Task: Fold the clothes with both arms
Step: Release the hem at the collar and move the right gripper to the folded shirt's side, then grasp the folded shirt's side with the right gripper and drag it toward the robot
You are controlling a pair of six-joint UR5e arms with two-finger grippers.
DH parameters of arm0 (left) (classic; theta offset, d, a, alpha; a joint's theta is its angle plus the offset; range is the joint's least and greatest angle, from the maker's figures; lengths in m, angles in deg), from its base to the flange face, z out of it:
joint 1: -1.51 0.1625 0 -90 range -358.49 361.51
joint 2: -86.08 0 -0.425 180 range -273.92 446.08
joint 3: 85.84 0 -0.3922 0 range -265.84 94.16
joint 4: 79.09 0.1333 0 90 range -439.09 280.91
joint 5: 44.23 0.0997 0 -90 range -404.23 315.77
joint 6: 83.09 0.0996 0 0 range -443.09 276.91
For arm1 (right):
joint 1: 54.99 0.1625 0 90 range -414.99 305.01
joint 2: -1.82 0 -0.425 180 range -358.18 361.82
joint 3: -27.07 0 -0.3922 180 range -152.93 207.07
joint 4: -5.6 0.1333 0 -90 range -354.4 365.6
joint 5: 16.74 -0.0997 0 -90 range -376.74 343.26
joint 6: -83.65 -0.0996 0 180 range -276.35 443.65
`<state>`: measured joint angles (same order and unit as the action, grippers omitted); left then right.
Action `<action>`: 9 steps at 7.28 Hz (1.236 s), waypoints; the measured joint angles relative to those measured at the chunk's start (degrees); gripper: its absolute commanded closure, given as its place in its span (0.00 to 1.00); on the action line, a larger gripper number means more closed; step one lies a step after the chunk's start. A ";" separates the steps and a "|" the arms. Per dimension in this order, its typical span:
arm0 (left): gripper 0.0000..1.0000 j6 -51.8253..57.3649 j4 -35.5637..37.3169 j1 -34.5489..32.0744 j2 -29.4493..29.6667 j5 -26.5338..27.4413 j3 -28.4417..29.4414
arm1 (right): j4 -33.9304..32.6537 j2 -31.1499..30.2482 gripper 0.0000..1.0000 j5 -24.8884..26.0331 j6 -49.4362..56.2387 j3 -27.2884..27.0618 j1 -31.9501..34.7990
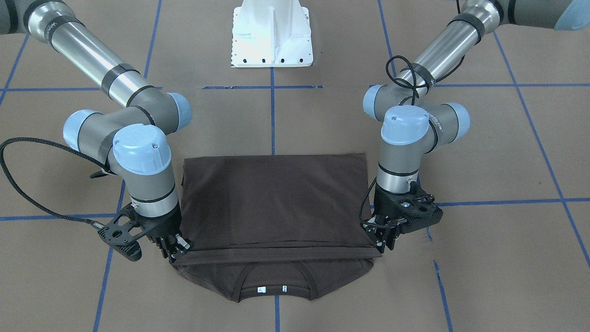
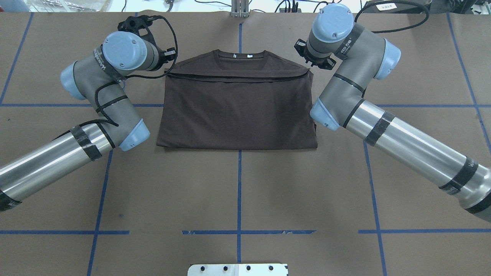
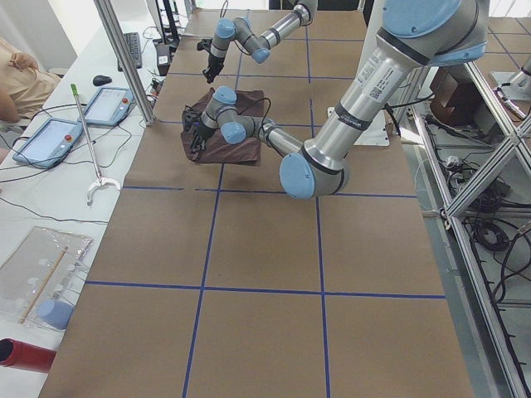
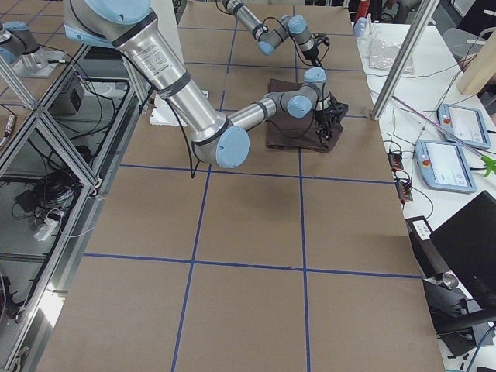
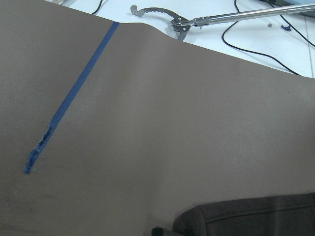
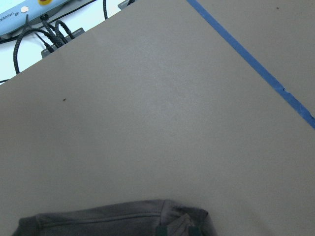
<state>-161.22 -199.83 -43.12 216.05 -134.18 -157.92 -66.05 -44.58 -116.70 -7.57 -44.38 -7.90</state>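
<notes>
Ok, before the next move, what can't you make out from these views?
Left gripper, right gripper: grip on the cloth unclear. Overhead, the arms cover them; front-facing, they merge with dark fabric.
T-shirt chest area: buried under the folded-up layer in every view.
Neck tags: print too small.
Wrist views: shirt cut off at the bottom edge.

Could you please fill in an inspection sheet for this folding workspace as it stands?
surface: brown paper table with a blue tape grid, lying flat.
job's things: dark brown T-shirt folded once, hem laid just short of the collar, white tags showing.
clutter: nothing seen.
grippers: left gripper and right gripper at the folded layer's two corners, jaws opening.
cables: black cable loops out from the right wrist, off the shirt.
surroundings: white pedestal; side bench with pendants and a grabber stick.
</notes>
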 measured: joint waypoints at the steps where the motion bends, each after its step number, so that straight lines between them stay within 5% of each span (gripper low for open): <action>1: 0.58 -0.19 0.02 -0.26 -0.18 -0.21 -1.28 | -0.81 -3.01 0.34 -2.30 -1.09 -5.74 -0.47; 4: 0.58 -0.37 0.04 -0.55 -3.69 -0.55 -7.18 | -1.59 -18.99 0.32 -0.93 -13.57 -25.95 -11.00; 6: 0.58 -0.38 0.01 -0.56 -4.84 -0.51 -8.26 | -1.76 -21.77 0.33 4.43 -22.10 -28.63 -16.82; 9: 0.58 -0.36 0.26 -0.55 -5.06 -0.27 -8.51 | -1.93 -23.26 0.36 5.82 -23.71 -28.79 -18.49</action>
<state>-161.59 -199.57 -43.67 210.99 -134.45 -166.42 -67.98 -67.84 -110.88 -31.29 -73.17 -26.39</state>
